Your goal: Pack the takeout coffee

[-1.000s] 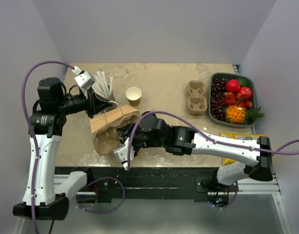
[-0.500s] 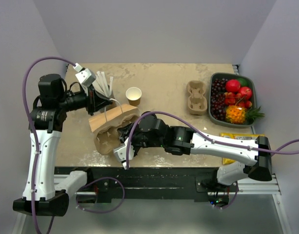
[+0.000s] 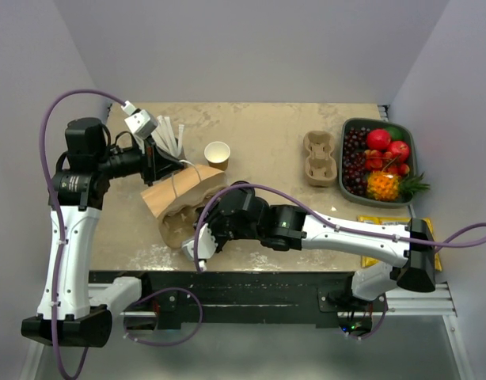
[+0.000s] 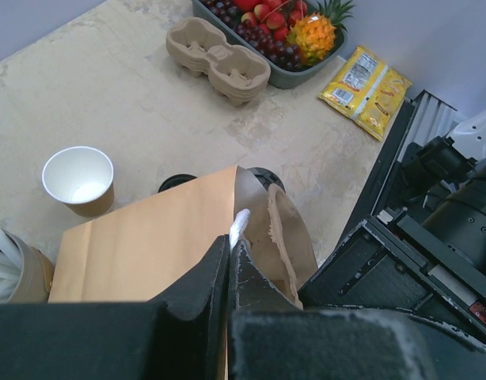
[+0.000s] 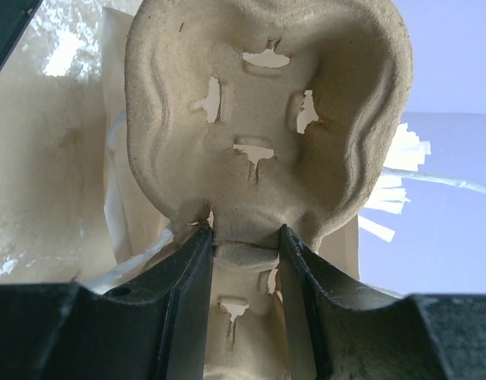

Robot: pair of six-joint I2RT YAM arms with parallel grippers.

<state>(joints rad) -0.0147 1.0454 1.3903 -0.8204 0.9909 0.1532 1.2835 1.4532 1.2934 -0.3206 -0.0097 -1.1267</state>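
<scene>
Over the worktop (image 3: 267, 134), your right arm (image 3: 338, 233) holds the moulded-pulp cup carrier (image 3: 173, 228) at the mouth of the tipped paper bag (image 3: 176, 188), so packing is under way. From the left wrist, the left pincer (image 4: 231, 241) pinches the bag's twisted-paper handle. From the right wrist, the right pincer (image 5: 244, 233) clamps the carrier's rough, fibrous ridge between slitted wells. The takeout coffee shows only a black rim, possibly its lid, and is otherwise hidden behind the bag.

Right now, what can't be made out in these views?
Left wrist: of the takeout coffee only a black rim, possibly its lid, clears the paper bag.
Top view: right arm covers part of the yellow packet.
Right wrist: the pulp cup carrier in the right tool blocks nearly everything behind.
</scene>
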